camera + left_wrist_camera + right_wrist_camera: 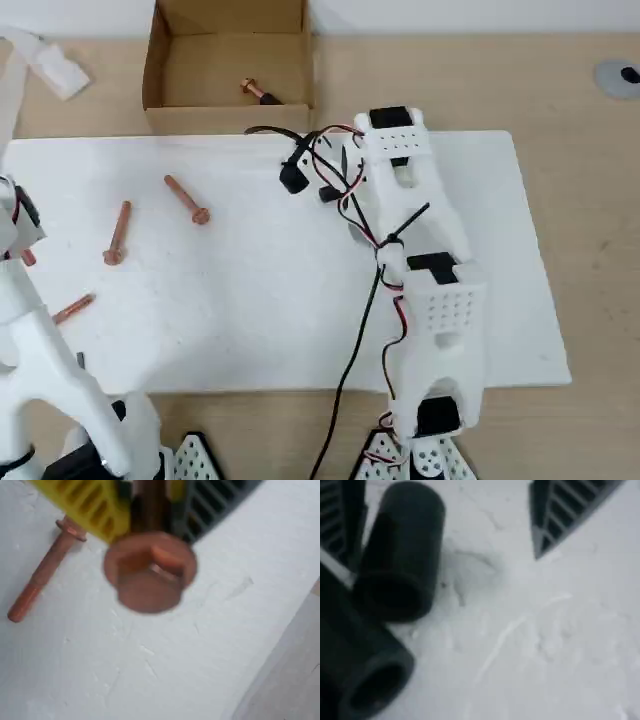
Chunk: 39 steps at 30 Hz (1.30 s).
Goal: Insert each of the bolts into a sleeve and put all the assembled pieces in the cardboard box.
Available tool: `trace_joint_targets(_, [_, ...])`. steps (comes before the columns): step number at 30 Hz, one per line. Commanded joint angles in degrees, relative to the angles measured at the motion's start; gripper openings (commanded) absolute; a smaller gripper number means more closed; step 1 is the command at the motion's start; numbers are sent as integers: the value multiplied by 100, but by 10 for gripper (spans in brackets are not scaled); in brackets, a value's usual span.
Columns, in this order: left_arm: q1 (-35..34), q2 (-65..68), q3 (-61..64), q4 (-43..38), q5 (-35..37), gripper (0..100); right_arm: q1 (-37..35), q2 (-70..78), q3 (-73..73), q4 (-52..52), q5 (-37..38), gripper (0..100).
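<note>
My left gripper is shut on a copper bolt whose hex head faces the camera, held just above the white mat. In the high view that gripper is at the mat's far left edge. Three more bolts lie loose on the mat; one bolt lies beside the held one. My right gripper stands open low over the mat, with a black sleeve lying between its fingers and a second sleeve beside it. Both sleeves lie near the cardboard box.
The box holds one bolt-in-sleeve piece. The white mat covers part of the wooden table. Loose wires hang off the right arm. A white object sits at the back left, a grey disc at the back right.
</note>
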Motion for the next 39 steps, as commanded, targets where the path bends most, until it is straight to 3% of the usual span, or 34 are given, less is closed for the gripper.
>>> trace_joint_targets(1, [70, -207, -18, -167, -70, 12, 22, 286, -286, -62, 70, 271])
trace_joint_targets(7, [70, -224, -35, -193, -105, 12, -4, 470, -303, 141, 79, 253])
trace_joint_targets(13, [70, -224, -62, -193, -105, 12, 22, 470, -303, 299, 53, 80])
trace_joint_targets(17, [62, -251, -62, -167, -105, 12, 22, 470, -303, 325, 53, 28])
trace_joint_targets(24, [26, -620, -9, -149, -185, 11, 22, 453, -312, 299, 18, 9])
trace_joint_targets(30, [53, -725, 97, -167, -185, 10, 22, 154, -1059, 651, -607, 9])
trace_joint_targets(34, [62, -725, 255, -193, -70, 10, -92, -637, -1516, 791, -993, 9])
trace_joint_targets(39, [70, -734, 202, -193, 97, 10, -576, -2105, -1095, 791, -1442, 9])
